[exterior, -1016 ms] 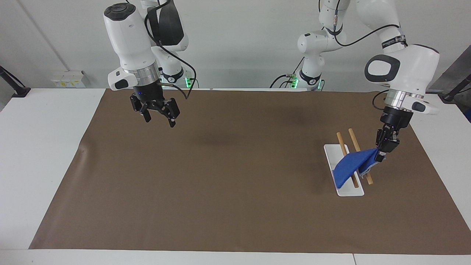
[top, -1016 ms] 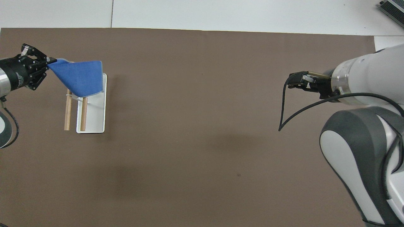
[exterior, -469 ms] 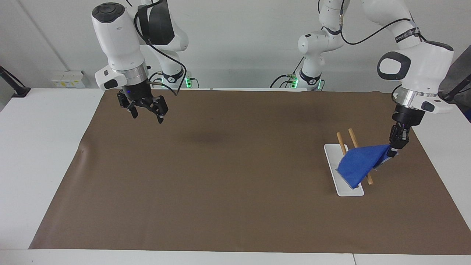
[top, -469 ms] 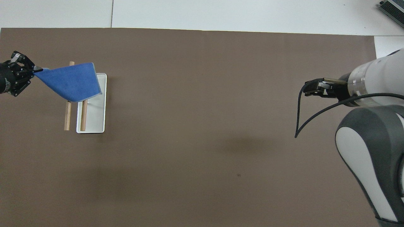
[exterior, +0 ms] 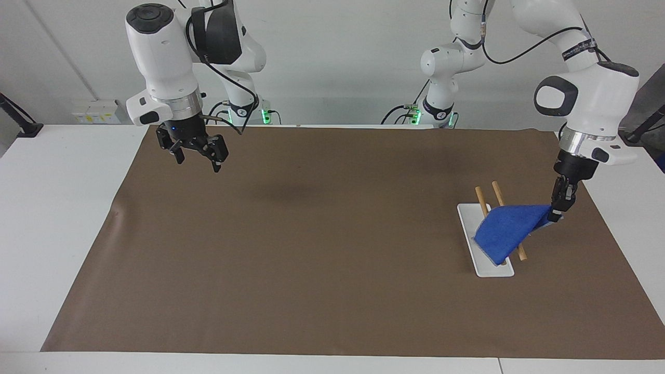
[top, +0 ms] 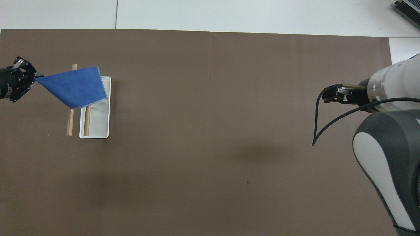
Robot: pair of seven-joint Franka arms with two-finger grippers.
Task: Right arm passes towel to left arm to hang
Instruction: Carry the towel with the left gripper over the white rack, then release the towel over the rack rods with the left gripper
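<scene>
Pinching one towel [exterior: 503, 231] corner, the left gripper [exterior: 556, 210] drapes it over the rack [exterior: 491, 268]; right gripper [exterior: 196, 154] waits raised, fingers spread.

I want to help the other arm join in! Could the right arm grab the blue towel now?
Probably not from where it is. The right pincer hangs open over the mat at its own end, apart from the towel, which drapes over the rack at the other end, pinched by the left pincer.
</scene>
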